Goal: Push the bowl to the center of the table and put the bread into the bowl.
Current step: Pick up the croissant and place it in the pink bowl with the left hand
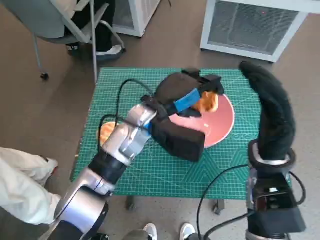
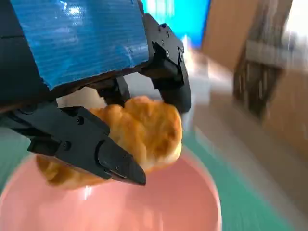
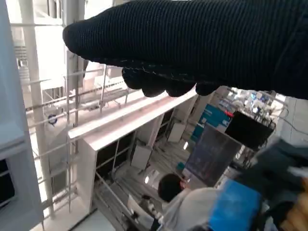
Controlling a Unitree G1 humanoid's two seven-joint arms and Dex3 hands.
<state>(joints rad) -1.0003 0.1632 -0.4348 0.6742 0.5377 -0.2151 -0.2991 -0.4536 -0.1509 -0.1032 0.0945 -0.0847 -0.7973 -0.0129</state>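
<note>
Left hand (image 2: pixel 91 72)'s bread (image 2: pixel 144 132) over bowl (image 2: pixel 159 207)

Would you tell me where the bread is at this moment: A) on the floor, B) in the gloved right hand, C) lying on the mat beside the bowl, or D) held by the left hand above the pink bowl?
D: the left hand grips the bread over the pink bowl, while the right hand is raised and holds nothing.

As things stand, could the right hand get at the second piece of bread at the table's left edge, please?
Probably not easily. The right hand is raised over the table's right side, and the left forearm lies across the mat between it and that bread, with the pink bowl also in between.
</note>
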